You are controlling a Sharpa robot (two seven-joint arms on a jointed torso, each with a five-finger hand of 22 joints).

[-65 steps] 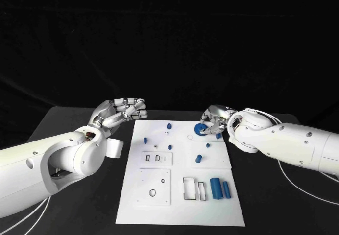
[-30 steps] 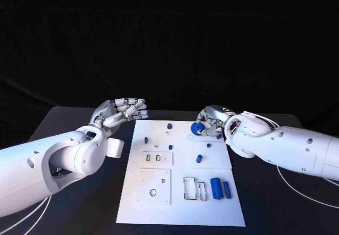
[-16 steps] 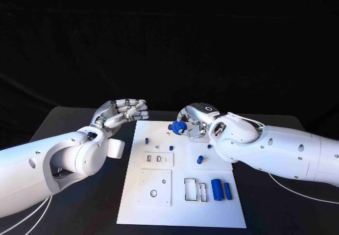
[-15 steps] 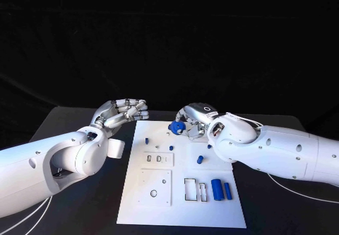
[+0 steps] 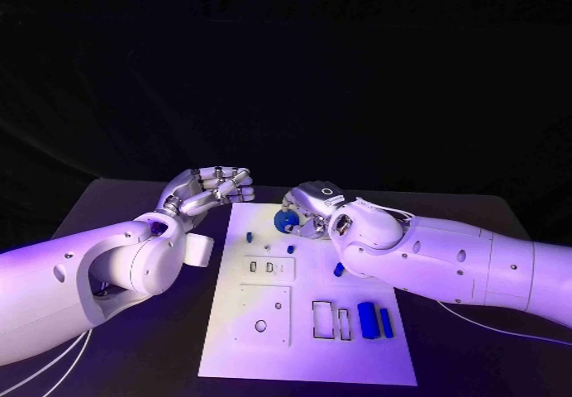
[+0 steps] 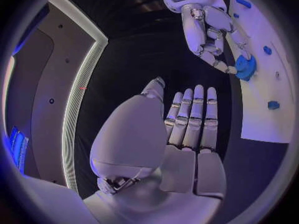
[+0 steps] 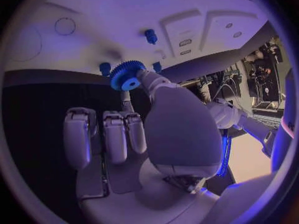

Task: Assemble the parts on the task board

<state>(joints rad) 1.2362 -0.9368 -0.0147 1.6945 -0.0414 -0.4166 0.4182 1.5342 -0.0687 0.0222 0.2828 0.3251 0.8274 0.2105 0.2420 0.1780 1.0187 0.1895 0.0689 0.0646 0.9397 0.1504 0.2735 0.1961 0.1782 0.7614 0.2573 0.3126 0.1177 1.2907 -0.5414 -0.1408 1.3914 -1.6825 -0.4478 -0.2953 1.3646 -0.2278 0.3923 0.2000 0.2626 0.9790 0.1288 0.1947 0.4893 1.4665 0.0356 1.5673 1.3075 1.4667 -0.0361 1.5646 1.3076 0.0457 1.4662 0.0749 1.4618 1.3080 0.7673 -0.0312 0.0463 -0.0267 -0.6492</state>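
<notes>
The white task board [image 5: 307, 347] lies in the middle of the black table. My right hand [image 5: 312, 208] hovers over the board's far end and pinches a blue gear [image 5: 288, 220] between thumb and a finger. The right wrist view shows that gear [image 7: 127, 75] at the fingertips, just above the board [image 7: 124, 10] and near small blue pegs [image 7: 151, 36]. The left wrist view shows the same gear [image 6: 244, 67] in the right hand [image 6: 209, 27]. My left hand [image 5: 212, 188] hangs off the board's far left corner, fingers nearly straight, holding nothing.
Small blue pegs [image 5: 290, 247] and a short blue piece [image 5: 337, 269] stand mid-board. Two blue cylinders [image 5: 367, 318] lie near the front right, beside rectangular cut-outs [image 5: 323, 318]. A plate with two slots [image 5: 269, 267] and one with holes [image 5: 261, 313] sit on the left.
My right hand has carried the gear leftward, from the board's far right corner to its far middle. The left hand has stayed in place.
</notes>
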